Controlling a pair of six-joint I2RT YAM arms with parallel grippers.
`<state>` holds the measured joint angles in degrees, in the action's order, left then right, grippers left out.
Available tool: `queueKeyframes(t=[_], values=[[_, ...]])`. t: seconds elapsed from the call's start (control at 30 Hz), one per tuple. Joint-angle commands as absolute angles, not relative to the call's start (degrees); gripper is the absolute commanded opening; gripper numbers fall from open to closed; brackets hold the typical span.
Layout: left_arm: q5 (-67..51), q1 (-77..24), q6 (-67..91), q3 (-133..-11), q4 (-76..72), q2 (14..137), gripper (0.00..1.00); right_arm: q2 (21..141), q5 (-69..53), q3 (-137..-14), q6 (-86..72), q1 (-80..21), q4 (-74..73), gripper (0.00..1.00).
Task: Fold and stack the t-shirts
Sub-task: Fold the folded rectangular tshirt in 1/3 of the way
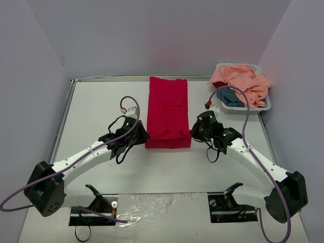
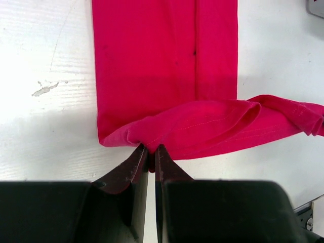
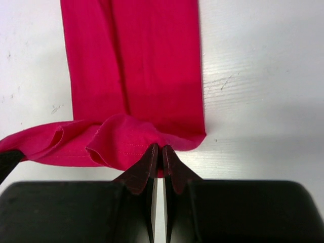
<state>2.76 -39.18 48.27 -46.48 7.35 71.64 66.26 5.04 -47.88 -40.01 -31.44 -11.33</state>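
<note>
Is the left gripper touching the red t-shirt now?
Touching. The left wrist view shows the left gripper pinching the near hem of the red t-shirt.

- one crimson-red t-shirt (image 1: 168,109) on the bench (image 1: 101,101)
- one peach-pink t-shirt heap (image 1: 243,81); cannot tell how many shirts it holds
- one teal-blue t-shirt (image 1: 230,97)
- one white basket (image 1: 267,105)
- two end effectors: left end effector (image 2: 152,152), right end effector (image 3: 158,152)
</note>
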Motion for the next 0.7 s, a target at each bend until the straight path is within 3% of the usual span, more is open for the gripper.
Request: queueKeyframes(t=[0.0, 0.67], values=[[2.20, -38.23, 45.62, -51.14, 6.50, 72.68, 0.02, 68.28, 3.26, -50.62, -37.01, -28.58, -9.15, 0.00], [-5.97, -30.50, 39.55, -63.62, 5.89, 87.09, 0.02, 84.63, 0.61, -59.85, -32.52, -24.79, -4.14, 0.00]])
